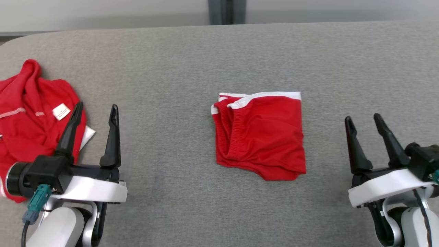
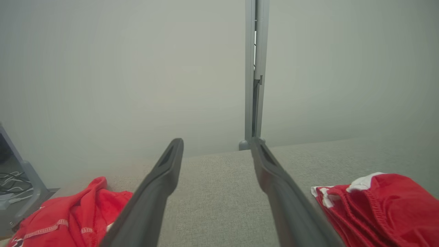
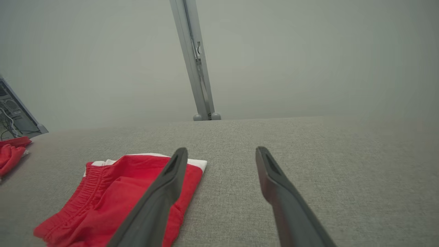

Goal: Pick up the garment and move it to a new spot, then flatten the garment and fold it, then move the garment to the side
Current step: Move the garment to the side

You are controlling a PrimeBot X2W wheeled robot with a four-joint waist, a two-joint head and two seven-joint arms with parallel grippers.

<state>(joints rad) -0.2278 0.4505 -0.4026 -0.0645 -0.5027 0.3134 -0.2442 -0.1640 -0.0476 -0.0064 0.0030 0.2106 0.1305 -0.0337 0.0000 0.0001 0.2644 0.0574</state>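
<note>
A red garment (image 1: 264, 133) with white trim and an elastic waistband lies folded into a rough square at the middle of the grey cloth-covered table (image 1: 171, 79). It also shows in the left wrist view as the folded garment (image 2: 384, 206) and in the right wrist view (image 3: 116, 195). My left gripper (image 1: 96, 106) hovers open at the lower left, well clear of it, with nothing between its fingers (image 2: 161, 185). At the lower right my right gripper (image 1: 362, 117) is open and empty too, just right of the garment, its fingers (image 3: 164, 192) pointing away from me.
A second red garment (image 1: 31, 113) with a white label lies crumpled at the table's left edge, partly behind my left gripper. A grey post (image 1: 226, 12) stands behind the table's far edge. An open computer case (image 3: 13, 116) with cables sits beyond the left end.
</note>
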